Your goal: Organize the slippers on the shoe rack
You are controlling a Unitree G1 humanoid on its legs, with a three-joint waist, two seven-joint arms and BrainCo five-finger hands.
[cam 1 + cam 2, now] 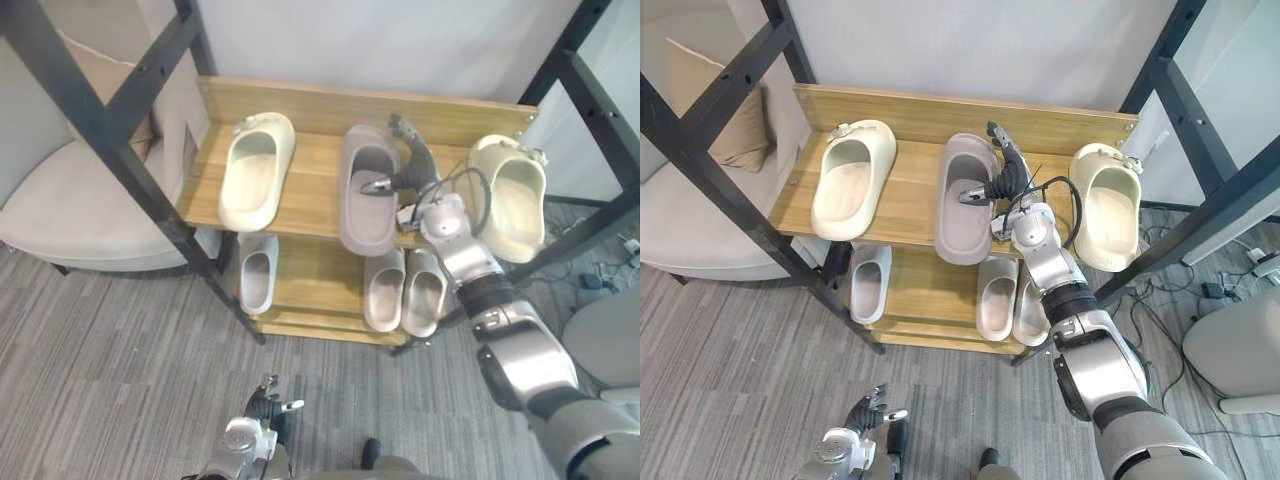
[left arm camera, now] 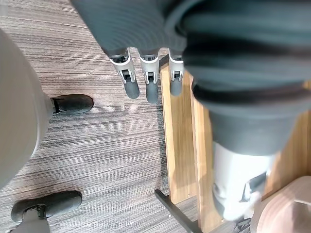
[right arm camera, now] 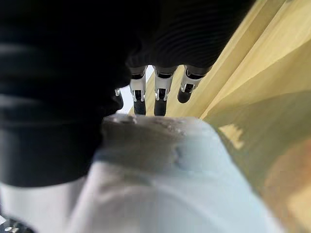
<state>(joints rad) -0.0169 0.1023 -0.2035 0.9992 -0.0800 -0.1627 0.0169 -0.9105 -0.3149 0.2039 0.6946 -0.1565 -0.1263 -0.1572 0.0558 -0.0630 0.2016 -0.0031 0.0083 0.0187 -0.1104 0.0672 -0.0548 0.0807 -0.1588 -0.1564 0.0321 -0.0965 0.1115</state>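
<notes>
On the wooden shoe rack's top shelf (image 1: pixel 315 175) lie three slippers: a cream one (image 1: pixel 255 172) at the left, a grey-mauve one (image 1: pixel 362 215) in the middle and a cream one (image 1: pixel 512 200) hanging over the right end. My right hand (image 1: pixel 415 168) rests against the right side of the grey-mauve slipper. Its fingers (image 3: pixel 160 97) stretch straight along the slipper's edge towards the rack's back board, and the thumb reaches over the opening. My left hand (image 1: pixel 255 420) hangs low over the floor, fingers (image 2: pixel 151 87) straight, holding nothing.
The lower shelf holds a light grey slipper (image 1: pixel 258 272) at the left and a pair (image 1: pixel 404 290) at the right. Black metal struts (image 1: pixel 130 150) cross in front on both sides. A beige chair (image 1: pixel 70 200) stands at the left, a white stool (image 1: pixel 610 340) at the right.
</notes>
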